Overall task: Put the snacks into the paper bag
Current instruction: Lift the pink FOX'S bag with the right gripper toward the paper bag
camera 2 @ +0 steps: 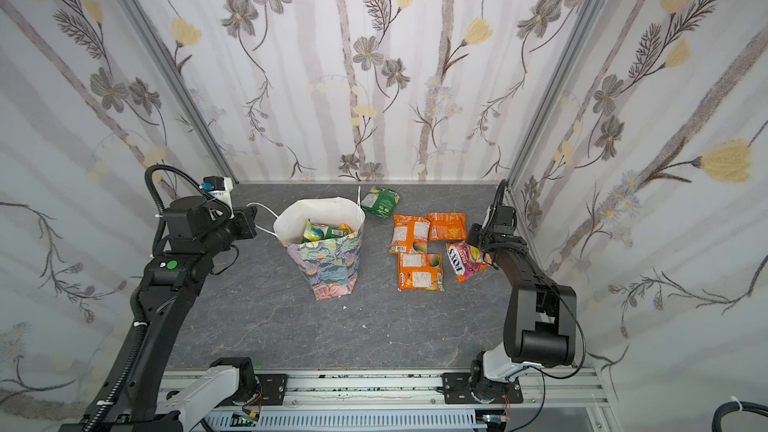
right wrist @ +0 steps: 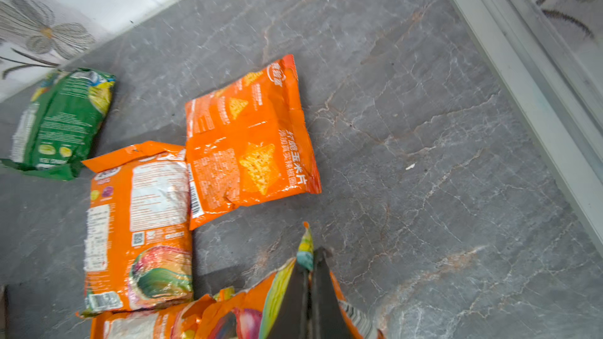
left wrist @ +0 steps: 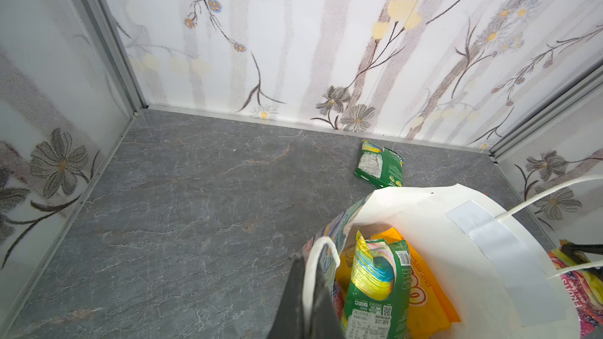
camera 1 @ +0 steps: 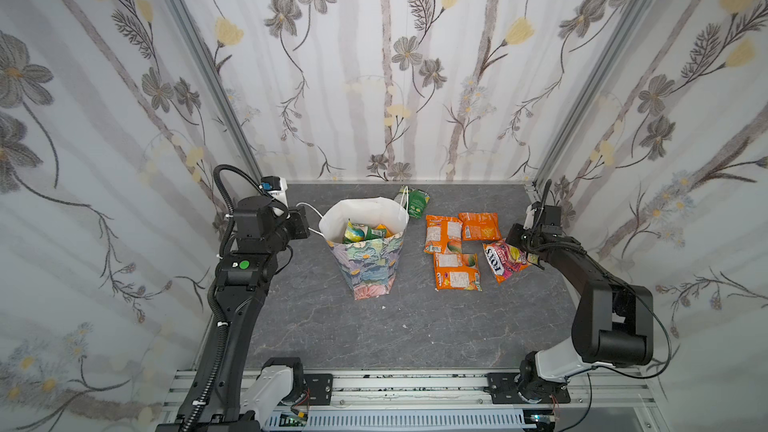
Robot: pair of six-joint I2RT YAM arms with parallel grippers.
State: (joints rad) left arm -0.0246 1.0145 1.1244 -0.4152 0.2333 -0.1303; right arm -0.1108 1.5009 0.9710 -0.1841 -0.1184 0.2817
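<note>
The floral paper bag (camera 1: 365,268) (camera 2: 332,272) stands open mid-table, with a green snack (left wrist: 378,285) and a yellow-orange one (left wrist: 427,301) inside. My left gripper (left wrist: 311,265) (camera 1: 308,222) is shut on the bag's white cord handle (left wrist: 321,246) at its left rim. My right gripper (right wrist: 310,264) (camera 1: 527,249) is shut on the edge of the FOX'S packet (camera 1: 503,261) (right wrist: 241,317) at the right. Three orange packets (camera 1: 443,234) (camera 1: 480,226) (camera 1: 457,272) lie flat between bag and FOX'S packet. A green packet (camera 1: 417,201) (left wrist: 380,167) lies behind the bag.
Patterned walls enclose the grey stone-look table (camera 1: 415,326) on three sides, with a metal corner post (right wrist: 528,60) close to my right gripper. The arm bases sit on a rail (camera 1: 407,388) along the front edge.
</note>
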